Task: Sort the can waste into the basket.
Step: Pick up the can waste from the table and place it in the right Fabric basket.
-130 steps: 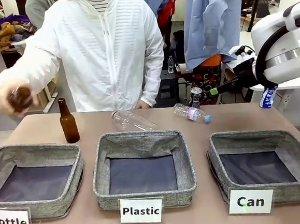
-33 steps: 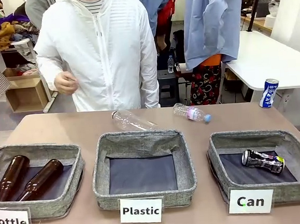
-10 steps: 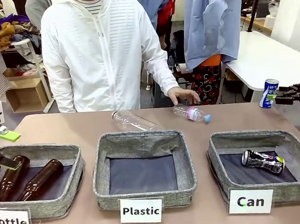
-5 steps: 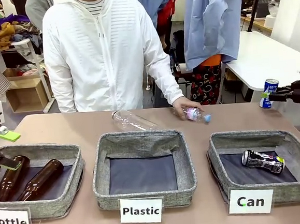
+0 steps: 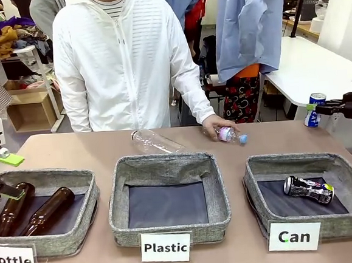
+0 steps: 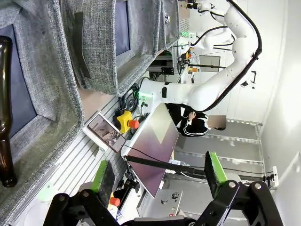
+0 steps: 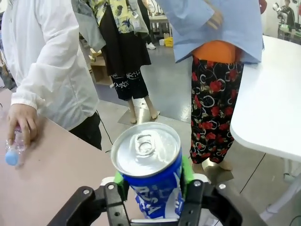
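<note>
**A:** Pinkish tabletop (image 5: 250, 147) runs the full width, and a person (image 5: 122, 62) in a white jacket stands at its far side. What sits on it?

**B:** 3 grey woven baskets in a row along the near edge. Take the Can basket (image 5: 348, 226) as the mark, the one with the white card (image 5: 294, 237) reading "Can". The Plastic basket (image 5: 166, 166) is just to its left, and the Bottle basket (image 5: 45, 176) is further left again.

**A:** And the robot?

**B:** The right hand (image 7: 153, 181) is in the air beyond the Can basket's far right corner. Its green pads are clamped on either side of the blue-and-white can (image 5: 313, 111), which stands upright. The left hand (image 6: 159, 172) is far to the left of the Can basket, over the Bottle basket's left side, with its fingers spread wide.

**A:** Bottles?

**B:** 2 brown bottles (image 5: 48, 210) lie side by side in the Bottle basket. 2 clear bottles (image 5: 156, 141) lie on the tabletop beyond the Can basket's far left. The person's hand (image 5: 215, 126) rests on the nearer one. The other lies behind the Plastic basket.

**A:** And the smallest thing?

**B:** The dark can (image 5: 308, 190), black and silver, lies on its side on the Can basket's dark bottom, toward the right.
</note>
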Robot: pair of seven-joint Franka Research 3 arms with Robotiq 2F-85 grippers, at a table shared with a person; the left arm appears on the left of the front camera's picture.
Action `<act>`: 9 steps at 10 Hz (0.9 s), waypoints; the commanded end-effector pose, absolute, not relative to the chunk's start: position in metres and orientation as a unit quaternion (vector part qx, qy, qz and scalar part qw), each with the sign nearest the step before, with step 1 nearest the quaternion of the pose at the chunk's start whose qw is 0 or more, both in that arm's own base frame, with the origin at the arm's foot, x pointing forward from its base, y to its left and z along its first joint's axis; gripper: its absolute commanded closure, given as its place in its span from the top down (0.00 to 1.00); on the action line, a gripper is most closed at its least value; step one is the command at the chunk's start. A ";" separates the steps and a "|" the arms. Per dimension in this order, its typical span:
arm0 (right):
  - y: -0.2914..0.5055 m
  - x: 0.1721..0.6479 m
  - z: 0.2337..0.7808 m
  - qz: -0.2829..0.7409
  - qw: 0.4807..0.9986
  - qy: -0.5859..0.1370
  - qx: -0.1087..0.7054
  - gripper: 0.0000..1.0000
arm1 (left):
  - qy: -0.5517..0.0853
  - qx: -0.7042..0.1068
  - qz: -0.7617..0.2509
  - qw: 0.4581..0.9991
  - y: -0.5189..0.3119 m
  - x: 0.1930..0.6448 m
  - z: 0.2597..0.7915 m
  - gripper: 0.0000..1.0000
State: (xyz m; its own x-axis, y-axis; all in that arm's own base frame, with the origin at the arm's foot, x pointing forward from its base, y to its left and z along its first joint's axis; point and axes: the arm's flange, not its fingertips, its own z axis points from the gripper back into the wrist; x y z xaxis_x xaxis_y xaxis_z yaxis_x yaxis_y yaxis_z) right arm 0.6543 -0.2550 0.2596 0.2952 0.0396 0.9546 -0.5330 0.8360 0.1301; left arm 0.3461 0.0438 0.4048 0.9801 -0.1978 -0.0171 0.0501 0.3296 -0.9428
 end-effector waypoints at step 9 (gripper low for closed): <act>-0.179 0.433 0.492 0.432 0.759 -0.432 0.227 0.00 | 0.062 -0.576 -0.079 0.811 0.046 0.342 0.406 1.00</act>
State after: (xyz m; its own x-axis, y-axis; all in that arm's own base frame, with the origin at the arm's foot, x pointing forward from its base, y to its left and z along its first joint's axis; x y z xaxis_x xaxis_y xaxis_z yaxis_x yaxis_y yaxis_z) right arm 0.4573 -0.1920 0.4852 0.2742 0.3912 0.8785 -0.7975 0.6030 -0.0196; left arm 0.3452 0.0437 0.4055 0.9802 -0.1974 -0.0148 0.0522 0.3297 -0.9426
